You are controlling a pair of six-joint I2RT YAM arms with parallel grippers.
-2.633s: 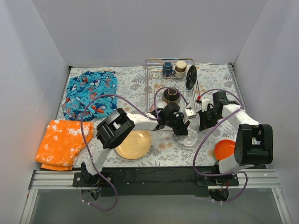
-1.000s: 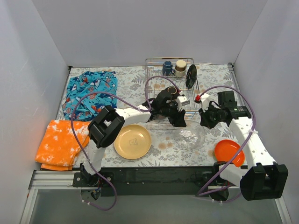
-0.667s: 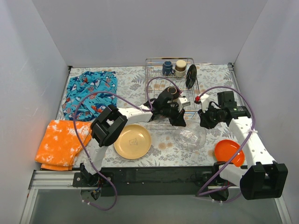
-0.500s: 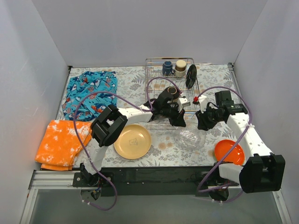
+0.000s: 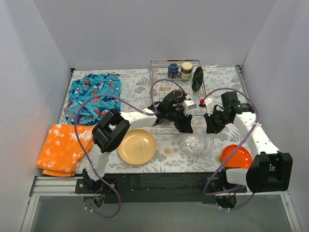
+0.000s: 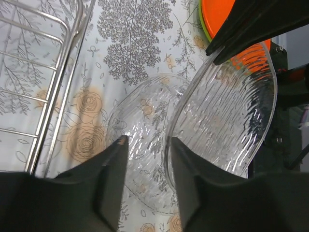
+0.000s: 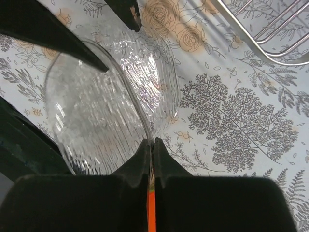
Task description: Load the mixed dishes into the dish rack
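My right gripper [image 7: 153,142] is shut on the rim of a clear glass plate [image 7: 96,111], which it holds tilted above a second glass plate [image 7: 157,79] lying on the table. My left gripper [image 6: 147,145] is open, and the tilted glass plate [image 6: 227,121] has its rim just inside the right finger. In the top view both grippers meet at the glass [image 5: 195,143] in front of the dish rack [image 5: 159,89]. The rack holds a blue mug [image 5: 173,71], a beige cup [image 5: 187,70], a black plate [image 5: 197,79] and a dark brown bowl [image 5: 177,95].
A tan-yellow plate [image 5: 137,146] lies near the front, left of the glass. An orange plate [image 5: 236,156] sits at the front right. A blue patterned cloth [image 5: 94,96] and an orange cloth [image 5: 63,147] lie on the left side.
The right arm has drawn in, its elbow swinging toward the near edge. The glass plate now stands tilted between the two grippers. The left gripper has risen a little and opened.
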